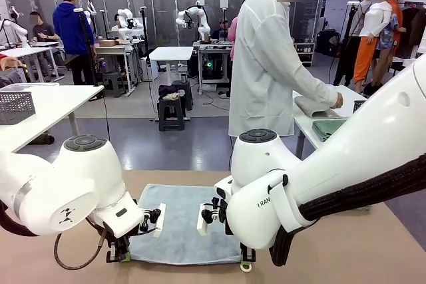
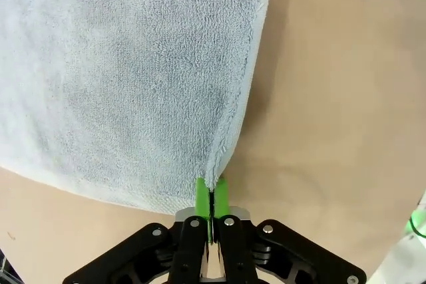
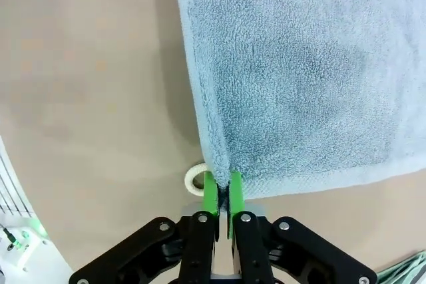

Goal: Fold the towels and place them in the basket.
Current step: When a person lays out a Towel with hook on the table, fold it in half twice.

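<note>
A person in a white lab coat (image 1: 266, 64) stands side-on at a white table (image 1: 303, 126) on the right, just beyond a tan worktable (image 1: 373, 244). Behind, on the grey floor (image 1: 166, 147), a black stool (image 1: 171, 116) carries a bundle of cloth (image 1: 171, 96), with a small white table (image 1: 171, 53) farther back. At far left, past a long white table (image 1: 60, 101), a person in a blue hoodie (image 1: 70, 24) stands beside a seated person (image 1: 41, 30).

One blue-grey towel (image 1: 183, 224), two white arms (image 1: 60, 184) (image 1: 346, 164), two claws (image 2: 212, 191) (image 3: 223, 187).
</note>
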`<control>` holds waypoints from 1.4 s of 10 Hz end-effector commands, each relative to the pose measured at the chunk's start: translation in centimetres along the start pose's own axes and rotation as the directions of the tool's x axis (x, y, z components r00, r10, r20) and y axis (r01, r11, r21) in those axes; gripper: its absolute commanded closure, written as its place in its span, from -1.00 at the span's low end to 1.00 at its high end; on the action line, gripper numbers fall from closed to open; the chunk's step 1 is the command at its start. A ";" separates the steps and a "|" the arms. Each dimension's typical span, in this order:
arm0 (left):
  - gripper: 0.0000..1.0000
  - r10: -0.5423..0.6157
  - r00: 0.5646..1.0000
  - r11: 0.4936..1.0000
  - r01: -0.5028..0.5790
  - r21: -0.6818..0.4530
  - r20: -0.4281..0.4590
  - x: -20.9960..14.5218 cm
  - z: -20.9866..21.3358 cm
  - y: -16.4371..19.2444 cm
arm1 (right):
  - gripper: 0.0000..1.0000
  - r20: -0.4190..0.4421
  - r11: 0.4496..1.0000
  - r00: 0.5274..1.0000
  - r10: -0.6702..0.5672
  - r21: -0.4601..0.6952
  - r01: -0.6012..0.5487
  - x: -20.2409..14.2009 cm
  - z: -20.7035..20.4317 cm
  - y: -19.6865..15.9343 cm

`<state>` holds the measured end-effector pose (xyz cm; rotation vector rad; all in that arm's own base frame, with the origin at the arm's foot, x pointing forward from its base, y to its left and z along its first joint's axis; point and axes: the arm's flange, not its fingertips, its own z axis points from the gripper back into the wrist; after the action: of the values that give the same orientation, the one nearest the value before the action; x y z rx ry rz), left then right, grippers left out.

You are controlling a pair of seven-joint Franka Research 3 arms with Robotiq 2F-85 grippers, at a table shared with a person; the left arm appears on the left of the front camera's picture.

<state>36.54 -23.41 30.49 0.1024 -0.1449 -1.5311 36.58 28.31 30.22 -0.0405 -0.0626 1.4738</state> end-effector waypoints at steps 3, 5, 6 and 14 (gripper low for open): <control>0.95 -0.017 1.000 1.000 0.017 0.007 0.010 -0.2 2.4 -0.3 | 0.85 0.065 0.999 0.997 0.034 -0.030 -0.032 -0.6 2.0 -0.1; 0.95 -0.017 1.000 0.999 0.017 0.040 -0.006 -0.3 3.9 0.8 | 0.85 0.075 0.998 0.997 0.033 -0.054 -0.029 -0.7 3.5 -2.0; 0.95 -0.011 1.000 0.998 0.012 0.060 -0.016 -0.3 4.6 1.7 | 0.85 0.072 0.998 0.997 0.035 -0.063 -0.030 -0.4 4.3 -3.3; 0.95 0.036 0.999 0.993 -0.033 0.117 -0.024 3.4 6.2 14.7 | 0.85 0.066 0.994 0.994 -0.090 -0.062 0.094 2.6 4.2 -15.0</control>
<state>48.59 -25.16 39.06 0.1988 -0.2639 -1.4963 50.61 28.60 35.36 -0.0309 -0.1883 1.4099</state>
